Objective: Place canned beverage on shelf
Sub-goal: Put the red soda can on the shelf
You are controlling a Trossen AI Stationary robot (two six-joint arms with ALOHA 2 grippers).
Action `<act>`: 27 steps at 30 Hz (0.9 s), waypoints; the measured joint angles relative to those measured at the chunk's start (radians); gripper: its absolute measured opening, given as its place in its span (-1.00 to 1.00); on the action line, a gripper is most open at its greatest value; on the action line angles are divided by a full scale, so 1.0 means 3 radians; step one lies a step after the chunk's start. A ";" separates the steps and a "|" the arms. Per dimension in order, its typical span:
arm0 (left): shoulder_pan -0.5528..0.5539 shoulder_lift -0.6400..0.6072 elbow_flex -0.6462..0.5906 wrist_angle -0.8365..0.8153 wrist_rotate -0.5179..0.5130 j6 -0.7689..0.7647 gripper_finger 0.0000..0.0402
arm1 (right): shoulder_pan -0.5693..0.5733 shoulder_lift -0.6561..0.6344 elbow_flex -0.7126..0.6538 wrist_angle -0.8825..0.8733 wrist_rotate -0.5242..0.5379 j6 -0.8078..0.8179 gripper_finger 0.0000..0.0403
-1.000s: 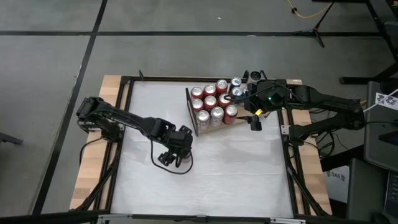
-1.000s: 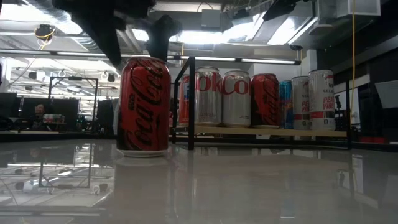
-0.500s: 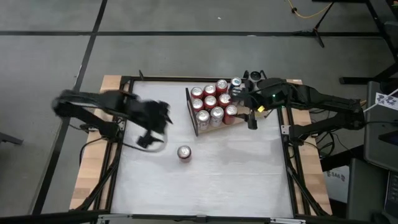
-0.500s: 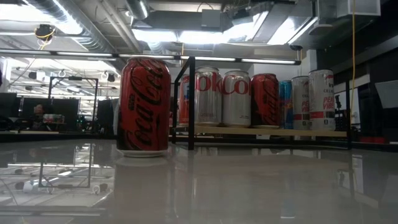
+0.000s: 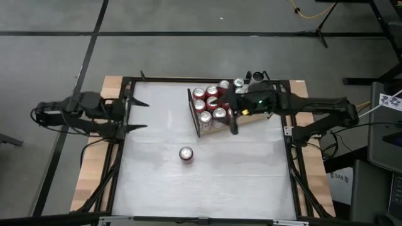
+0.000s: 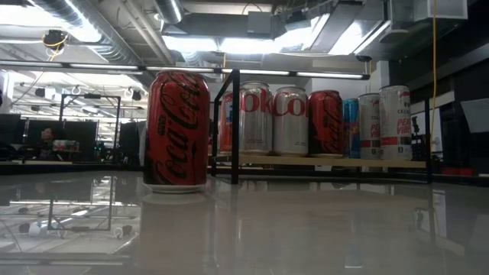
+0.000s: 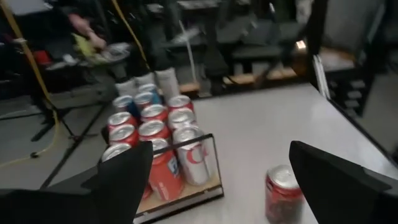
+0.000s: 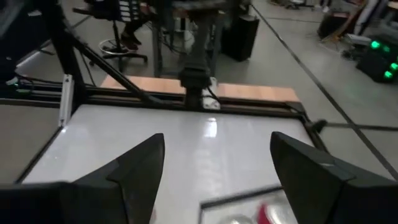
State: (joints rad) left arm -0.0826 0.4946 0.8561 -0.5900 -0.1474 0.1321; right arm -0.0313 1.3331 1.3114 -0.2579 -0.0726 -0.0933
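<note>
The left gripper [image 5: 139,115] sits at the desk's [image 5: 251,176] left edge, fingers [image 7: 124,180] spread wide and empty. The loose red can [image 5: 186,154] stands upright on the open desk, well apart from the shelf [image 5: 210,130] (already crowded with cans). The right gripper [image 5: 233,123] hovers over the shelf's near edge, fingers [image 8: 140,168] wide, holding nothing. Risk: reaching down from there, the right arm may knock the shelved cans over.

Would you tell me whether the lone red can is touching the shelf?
Apart. In the high view the red can stands alone on the table, with bare white surface between it and the shelf. The low view shows the gap too.
</note>
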 joint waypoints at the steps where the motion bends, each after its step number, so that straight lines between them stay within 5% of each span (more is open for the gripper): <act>1: 0.0000 -0.0138 -0.0155 0.0118 -0.0050 -0.0049 0.83 | 0.0029 0.0059 0.0025 0.0042 0.0000 0.0001 0.40; 15: 0.0000 -0.1611 -0.1471 0.0516 -0.0171 -0.0432 0.83 | 0.0286 0.1156 0.1178 -0.0628 -0.0001 -0.0002 0.40; 27: -0.0001 -0.1640 -0.1988 0.1006 -0.0252 -0.0420 0.83 | 0.0372 0.1687 0.1374 -0.0721 -0.0262 -0.0003 0.40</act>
State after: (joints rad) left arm -0.0830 0.0026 0.2597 -0.2882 -0.2231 0.0060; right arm 0.0803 1.8392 1.7237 -0.4741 -0.1513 -0.0940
